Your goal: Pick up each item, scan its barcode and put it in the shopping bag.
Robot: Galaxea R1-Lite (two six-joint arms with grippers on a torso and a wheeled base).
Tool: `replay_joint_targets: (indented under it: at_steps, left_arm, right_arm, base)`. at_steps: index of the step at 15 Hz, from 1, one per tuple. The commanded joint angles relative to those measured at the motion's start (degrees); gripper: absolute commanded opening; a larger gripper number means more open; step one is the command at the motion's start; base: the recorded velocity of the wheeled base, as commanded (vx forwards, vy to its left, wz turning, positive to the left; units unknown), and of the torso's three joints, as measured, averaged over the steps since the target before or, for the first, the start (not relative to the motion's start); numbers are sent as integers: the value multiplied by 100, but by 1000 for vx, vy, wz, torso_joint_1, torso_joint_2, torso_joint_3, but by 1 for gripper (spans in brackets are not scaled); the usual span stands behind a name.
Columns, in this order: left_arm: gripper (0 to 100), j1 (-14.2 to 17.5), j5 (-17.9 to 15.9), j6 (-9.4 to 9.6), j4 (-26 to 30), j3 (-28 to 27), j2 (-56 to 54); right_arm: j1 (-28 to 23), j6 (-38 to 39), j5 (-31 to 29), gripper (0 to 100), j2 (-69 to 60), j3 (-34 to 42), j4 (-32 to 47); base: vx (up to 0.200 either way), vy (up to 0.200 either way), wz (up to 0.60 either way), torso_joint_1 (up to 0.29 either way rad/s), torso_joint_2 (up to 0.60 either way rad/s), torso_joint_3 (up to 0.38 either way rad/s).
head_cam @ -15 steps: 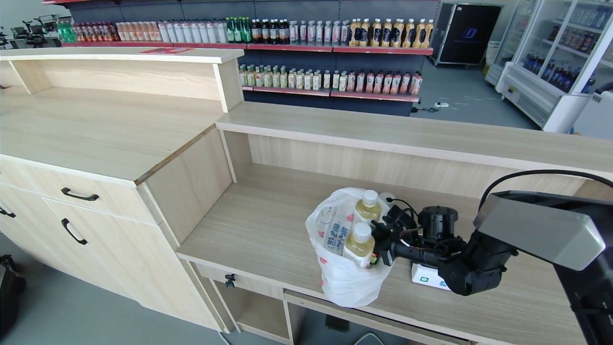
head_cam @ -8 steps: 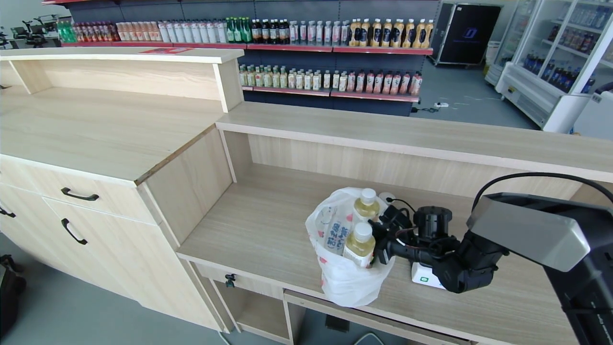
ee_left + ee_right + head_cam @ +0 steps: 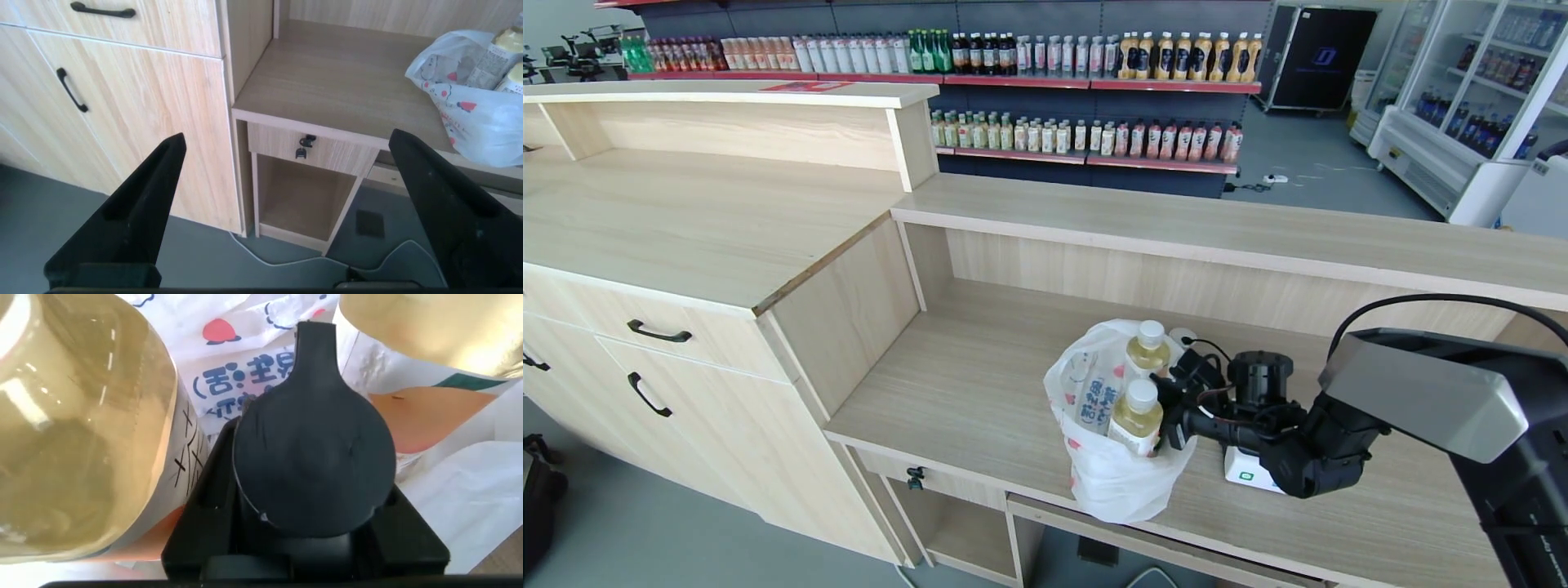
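A white shopping bag (image 3: 1107,482) stands on the low counter (image 3: 980,384) with two bottles of yellow drink upright in it, a front bottle (image 3: 1135,416) and a back bottle (image 3: 1148,349). My right gripper (image 3: 1170,418) sits at the bag's right side, close against the front bottle (image 3: 73,433). Its fingers (image 3: 315,416) are partly open, most likely with something held between them, and the bag's printed plastic (image 3: 237,376) lies behind. My left gripper (image 3: 286,220) is held open, raised in front of the counter, left of the bag (image 3: 482,114).
A small white box (image 3: 1248,474) sits on the counter under my right wrist. A raised ledge (image 3: 1217,229) runs behind the counter, and a taller cabinet with drawers (image 3: 686,245) stands to the left. Drink shelves (image 3: 1086,82) line the back wall.
My right arm shifted slightly left and down toward the bag, then stayed still. The bag and the bottles have not moved.
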Motion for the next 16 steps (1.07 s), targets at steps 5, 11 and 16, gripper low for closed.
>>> replay_joint_targets:
  at_steps: [5, 11, 16]
  left_arm:
    - [100, 0, 0, -2, 2, 0, 0]
    - [100, 0, 0, -2, -7, 0, 0]
    - [100, 0, 0, -2, 2, 0, 0]
  right_arm:
    - [-24, -4, -2, 100, -37, 0, 11]
    - [-50, 163, -2, 100, -151, 9, 11]
    - [-182, 163, 7, 100, -230, 18, 11]
  base:
    - [0, 0, 0, 0, 0, 0]
    - [0, 0, 0, 0, 0, 0]
    - [0, 0, 0, 0, 0, 0]
